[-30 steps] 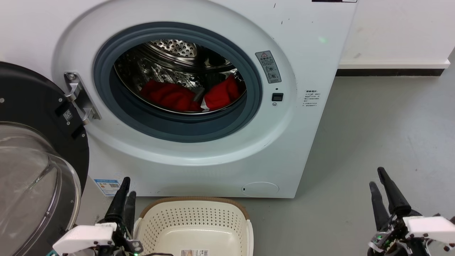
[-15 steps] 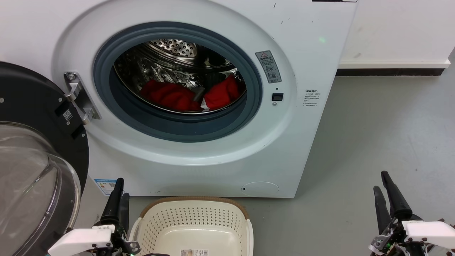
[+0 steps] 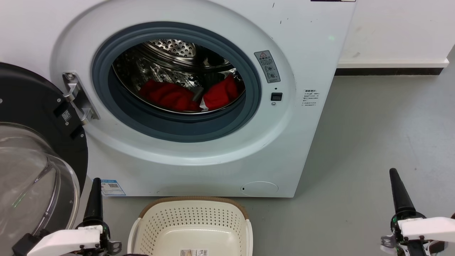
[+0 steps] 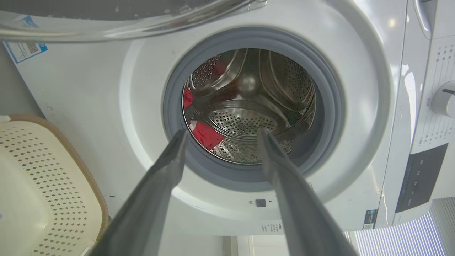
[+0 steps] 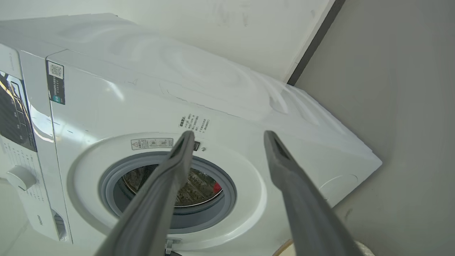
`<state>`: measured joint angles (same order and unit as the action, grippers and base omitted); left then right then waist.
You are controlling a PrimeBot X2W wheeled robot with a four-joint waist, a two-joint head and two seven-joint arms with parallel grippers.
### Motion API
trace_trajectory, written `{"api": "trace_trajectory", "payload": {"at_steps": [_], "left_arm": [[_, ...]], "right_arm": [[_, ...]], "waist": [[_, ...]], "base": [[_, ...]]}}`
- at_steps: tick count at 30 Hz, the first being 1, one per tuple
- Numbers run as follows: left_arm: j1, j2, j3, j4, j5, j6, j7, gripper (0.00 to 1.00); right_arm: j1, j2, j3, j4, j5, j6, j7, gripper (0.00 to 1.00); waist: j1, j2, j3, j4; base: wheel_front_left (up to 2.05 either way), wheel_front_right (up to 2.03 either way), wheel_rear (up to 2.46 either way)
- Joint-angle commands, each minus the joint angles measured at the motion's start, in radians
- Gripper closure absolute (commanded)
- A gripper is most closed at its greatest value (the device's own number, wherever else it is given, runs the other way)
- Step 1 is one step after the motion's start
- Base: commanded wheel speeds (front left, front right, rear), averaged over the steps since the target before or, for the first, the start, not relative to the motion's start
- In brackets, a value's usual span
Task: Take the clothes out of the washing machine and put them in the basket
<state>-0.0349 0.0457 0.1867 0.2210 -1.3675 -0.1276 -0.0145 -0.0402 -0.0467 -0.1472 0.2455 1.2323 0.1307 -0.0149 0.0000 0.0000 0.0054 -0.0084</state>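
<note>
Left gripper (image 3: 96,183) shifted left | head: clothes (image 3: 167,97) in drum (image 3: 170,48) | wrist: knob (image 4: 442,99)

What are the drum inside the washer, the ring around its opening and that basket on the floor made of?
The drum looks like polished steel: shiny, reflective, punched with holes. The ring seems matte grey rubber, possibly soft plastic. The basket appears moulded cream plastic, smooth and perforated, with a brown rim.
</note>
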Motion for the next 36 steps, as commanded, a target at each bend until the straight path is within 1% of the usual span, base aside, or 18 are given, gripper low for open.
{"api": "trace_trajectory", "payload": {"at_steps": [1,4,7,15,16,23,24,29,33,36], "left_arm": [[-0.014,0.003,0.011,-0.024,0.028,-0.001,-0.009,0.0],[-0.017,0.003,0.023,-0.051,0.094,0.005,-0.02,0.0],[-0.015,0.003,0.016,-0.095,0.174,0.024,-0.032,0.0],[-0.005,0.003,-0.022,-0.219,0.355,0.128,-0.06,0.0],[0.0,0.003,-0.034,-0.236,0.397,0.151,-0.066,0.0],[0.015,0.004,-0.081,-0.289,0.554,0.208,-0.089,0.0],[0.016,0.004,-0.092,-0.295,0.568,0.21,-0.092,0.0],[0.035,0.004,-0.131,-0.304,0.616,0.168,-0.106,0.0],[0.046,0.004,-0.131,-0.302,0.642,0.149,-0.118,0.0],[0.055,0.004,-0.137,-0.306,0.695,0.133,-0.126,0.0]], "right_arm": [[-0.022,-0.005,-0.002,-0.029,-0.048,0.0,-0.008,0.0],[-0.021,-0.005,-0.006,-0.067,-0.151,0.0,-0.02,0.0],[-0.02,-0.005,-0.004,-0.108,-0.25,0.0,-0.031,0.0],[-0.014,-0.005,0.012,-0.201,-0.461,0.0,-0.059,0.0],[-0.011,-0.005,0.023,-0.22,-0.508,0.0,-0.066,0.0],[-0.002,-0.005,0.035,-0.268,-0.653,0.0,-0.088,0.0],[0.0,-0.005,0.041,-0.277,-0.676,0.0,-0.091,0.0],[0.011,-0.005,0.054,-0.305,-0.767,0.0,-0.106,0.0],[0.015,-0.005,0.064,-0.321,-0.833,0.0,-0.118,0.0],[0.02,-0.005,0.073,-0.334,-0.88,0.0,-0.126,0.0]], "waist": [[0.0,0.0,0.0,0.0],[0.0,0.0,0.002,-0.001],[0.0,0.0,0.003,-0.002],[0.0,0.0,0.009,-0.002],[0.0,0.0,0.009,-0.002],[0.0,0.0,0.01,-0.004],[0.0,0.0,0.011,-0.004],[0.0,0.0,0.01,-0.004],[0.0,0.0,0.009,-0.003],[0.0,0.0,0.009,-0.003]], "base": [[0.0,0.0,0.0],[0.0,0.0,0.0],[0.0,0.0,0.0],[0.0,0.0,0.0],[0.0,0.0,0.0],[0.0,0.0,0.0],[0.0,0.0,0.0],[0.0,0.0,0.0],[0.0,0.0,0.0],[0.0,0.0,0.0]]}}
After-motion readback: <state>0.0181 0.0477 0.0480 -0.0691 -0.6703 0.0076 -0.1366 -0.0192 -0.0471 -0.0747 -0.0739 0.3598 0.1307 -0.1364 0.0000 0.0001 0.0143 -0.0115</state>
